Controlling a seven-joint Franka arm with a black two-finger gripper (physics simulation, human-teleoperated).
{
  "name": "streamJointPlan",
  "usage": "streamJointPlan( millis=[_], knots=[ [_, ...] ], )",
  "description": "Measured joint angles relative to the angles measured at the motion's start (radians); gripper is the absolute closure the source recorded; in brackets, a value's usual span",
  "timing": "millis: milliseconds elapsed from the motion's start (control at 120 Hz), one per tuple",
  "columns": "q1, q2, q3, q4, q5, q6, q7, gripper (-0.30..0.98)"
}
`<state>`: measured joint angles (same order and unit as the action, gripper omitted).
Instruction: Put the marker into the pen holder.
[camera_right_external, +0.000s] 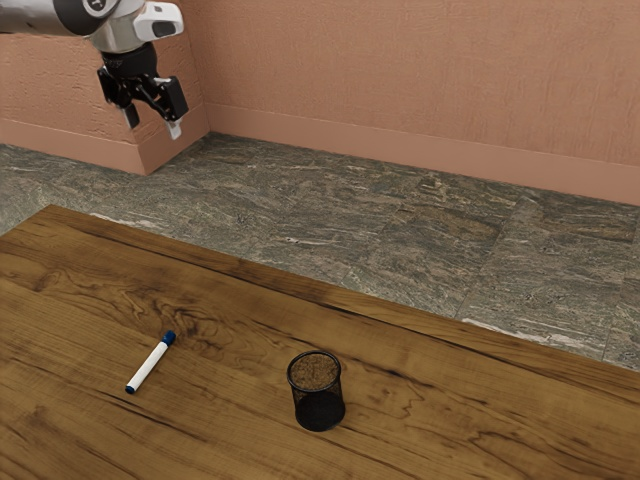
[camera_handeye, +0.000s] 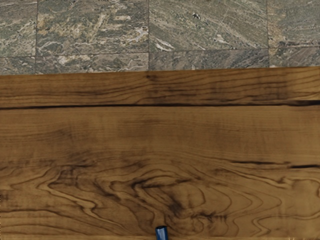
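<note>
While the arm hangs over at the exterior view's upper left, I can see its gripper (camera_right_external: 153, 124) held high above the wooden worktop (camera_right_external: 230, 300), the two fingers standing wide apart. The marker (camera_right_external: 150, 366), white with a blue cap and a blue tip at its other end, lies flat on the wood, well apart from the raised gripper. Toward the exterior view's right from it stands the black mesh pen holder (camera_right_external: 317, 390), upright, with a clear gap between the two. The wrist view catches the marker's blue cap, with the worktop's edge and the stone floor beyond.
</note>
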<state>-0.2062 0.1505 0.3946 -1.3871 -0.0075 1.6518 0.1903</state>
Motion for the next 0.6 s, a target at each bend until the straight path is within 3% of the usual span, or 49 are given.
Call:
streamJointPlan(
  millis=[225, 433, 600],
  knots=[
    [0.009, 0.022, -0.022, 0.020, 0.000, 0.012, 0.046, 0.02],
    [0.022, 0.299, -0.066, 0.107, 0.061, 0.047, 0.048, 0.03],
    [0.078, 0.417, -0.071, 0.094, 0.014, 0.074, 0.040, 0.03]
  ],
)
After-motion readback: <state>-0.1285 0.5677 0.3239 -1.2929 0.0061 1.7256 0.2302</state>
